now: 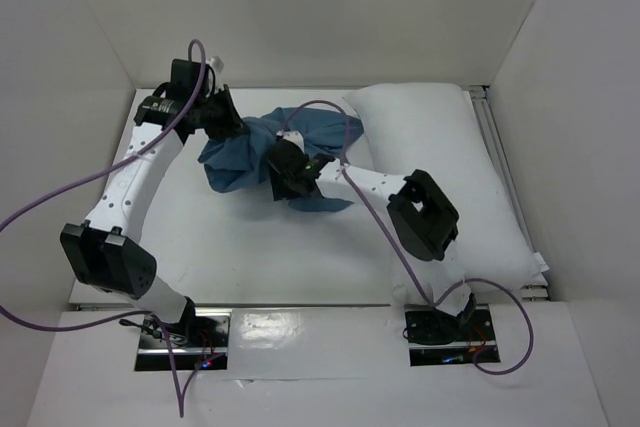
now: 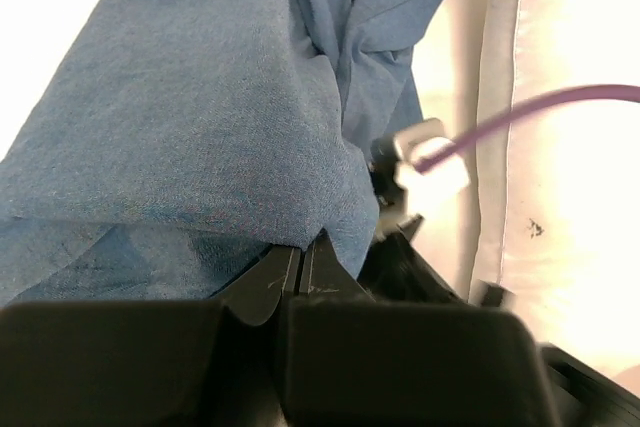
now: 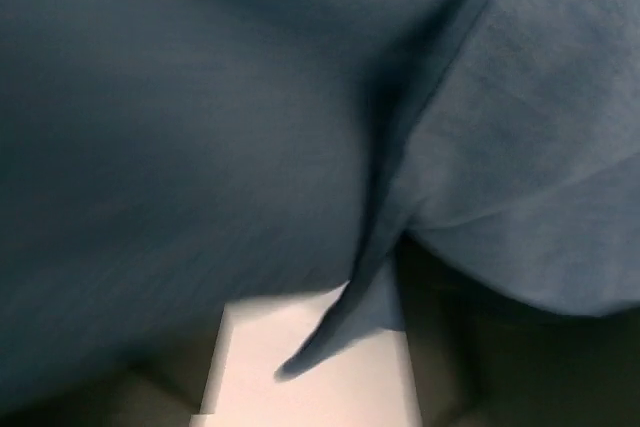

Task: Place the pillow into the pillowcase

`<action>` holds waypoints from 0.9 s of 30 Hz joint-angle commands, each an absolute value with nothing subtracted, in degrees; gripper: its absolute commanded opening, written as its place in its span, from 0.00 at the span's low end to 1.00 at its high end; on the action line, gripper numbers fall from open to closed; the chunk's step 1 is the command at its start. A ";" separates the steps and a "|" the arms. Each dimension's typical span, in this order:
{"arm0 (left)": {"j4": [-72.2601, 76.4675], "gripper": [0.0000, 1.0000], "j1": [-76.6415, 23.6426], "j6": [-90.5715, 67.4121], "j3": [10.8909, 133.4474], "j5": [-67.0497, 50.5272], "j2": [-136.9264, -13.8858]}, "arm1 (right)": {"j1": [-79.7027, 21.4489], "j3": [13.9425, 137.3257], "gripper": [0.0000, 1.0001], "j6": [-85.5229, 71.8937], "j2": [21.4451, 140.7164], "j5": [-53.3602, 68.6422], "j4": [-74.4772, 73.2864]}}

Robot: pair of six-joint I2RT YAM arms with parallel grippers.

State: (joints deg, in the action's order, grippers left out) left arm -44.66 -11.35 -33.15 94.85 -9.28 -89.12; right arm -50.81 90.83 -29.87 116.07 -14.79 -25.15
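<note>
Right claw (image 1: pixel 288 169) at near edge of bunched pillowcase (image 1: pixel 232 162), jaws partly in sight

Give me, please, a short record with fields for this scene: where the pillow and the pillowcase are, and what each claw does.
pillow: lies on the right side of the table, outside the pillowcase
pillowcase: bunched and wrinkled, at the far middle, left of the pillow
left claw: shut on a fold of the pillowcase
right claw: in among the pillowcase cloth, which fills most of its camera view; open
task state: pillow not yet inside
</note>
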 commanded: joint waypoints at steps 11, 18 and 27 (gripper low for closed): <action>-46.58 0.00 -2.73 -32.78 102.04 -13.44 -84.90 | -49.75 86.22 0.00 -28.05 99.24 -23.73 -33.64; -47.11 0.00 6.05 -36.64 106.95 -14.06 -80.51 | -48.34 87.79 0.00 -25.67 84.66 -28.56 -37.97; -48.51 0.00 16.34 -36.04 121.71 -8.27 -74.97 | -47.11 86.58 0.00 -14.16 65.05 -25.31 -13.66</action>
State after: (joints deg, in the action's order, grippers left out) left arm -49.63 15.07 -36.25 116.46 -10.44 -77.82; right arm -47.35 86.32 -19.40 69.21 -24.82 -26.09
